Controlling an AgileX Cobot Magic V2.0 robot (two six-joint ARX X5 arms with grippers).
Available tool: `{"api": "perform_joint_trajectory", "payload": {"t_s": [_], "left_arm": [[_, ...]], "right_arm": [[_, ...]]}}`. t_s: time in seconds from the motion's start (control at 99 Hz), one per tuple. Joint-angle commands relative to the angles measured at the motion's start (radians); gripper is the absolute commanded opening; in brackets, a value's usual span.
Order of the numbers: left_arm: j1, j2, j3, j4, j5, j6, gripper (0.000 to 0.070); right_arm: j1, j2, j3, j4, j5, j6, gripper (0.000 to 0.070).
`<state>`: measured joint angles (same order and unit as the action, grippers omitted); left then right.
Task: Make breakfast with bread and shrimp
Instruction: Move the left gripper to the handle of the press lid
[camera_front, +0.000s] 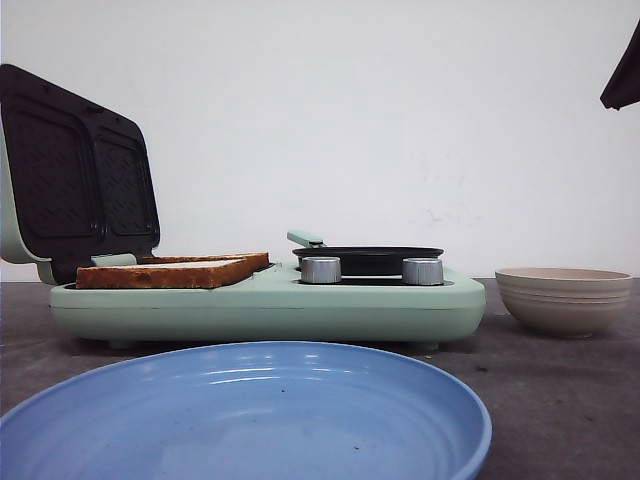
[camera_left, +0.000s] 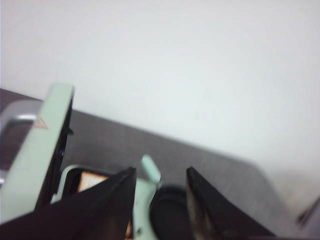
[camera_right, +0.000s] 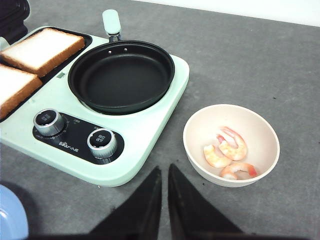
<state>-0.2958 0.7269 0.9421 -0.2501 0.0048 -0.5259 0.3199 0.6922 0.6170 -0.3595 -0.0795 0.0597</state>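
Front low; wrists overhead (sharing pan (camera_right: 121, 76)).

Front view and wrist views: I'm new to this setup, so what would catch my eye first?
The mint-green breakfast maker stands mid-table, lid raised, with two bread slices on its grill side and an empty black pan beside them. To its right, a beige bowl holds three shrimp. A blue plate fills the foreground.

Left tool (camera_left: 160, 192) parted and empty, right tool (camera_right: 164, 192) nearly closed, empty

Blue plate (camera_front: 300, 420) nearest camera (foreground); grey table (camera_right: 260, 55); white wall (camera_front: 400, 120) behind.
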Motion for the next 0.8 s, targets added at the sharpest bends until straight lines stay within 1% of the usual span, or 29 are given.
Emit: {"api": "perform_joint_trajectory", "payload": {"t_s": [0.0, 0.182, 0.293, 0.333, 0.414, 0.505, 0.646, 0.788], "left_arm": [[0.047, 0.005, 0.016, 0.039, 0.04, -0.127, 0.0199], [0.242, 0.007, 0.016, 0.1, 0.186, -0.273, 0.021], [0.353, 0.018, 0.016, 0.1, 0.278, -0.358, 0.0319], [0.389, 0.028, 0.016, 0.101, 0.32, -0.377, 0.0335], [0.442, 0.05, 0.016, 0.094, 0.384, -0.394, 0.0338], [0.47, 0.077, 0.016, 0.081, 0.422, -0.415, 0.0353], [0.483, 0.108, 0.016, 0.039, 0.424, -0.416, 0.0355], [0.485, 0.13, 0.016, -0.017, 0.423, -0.372, 0.0355]], "right_arm": [[0.002, 0.004, 0.005, 0.008, -0.004, 0.008, 0.001], [0.002, 0.004, 0.005, 0.015, -0.004, 0.007, 0.001], [0.002, 0.004, 0.005, 0.022, -0.018, 0.007, 0.001], [0.002, 0.004, 0.005, 0.024, -0.031, 0.007, 0.001], [0.002, 0.004, 0.005, 0.03, -0.048, 0.008, 0.001], [0.002, 0.004, 0.005, 0.035, -0.06, 0.008, 0.001], [0.002, 0.004, 0.005, 0.037, -0.063, 0.008, 0.001], [0.002, 0.004, 0.005, 0.037, -0.082, 0.008, 0.001]]}}
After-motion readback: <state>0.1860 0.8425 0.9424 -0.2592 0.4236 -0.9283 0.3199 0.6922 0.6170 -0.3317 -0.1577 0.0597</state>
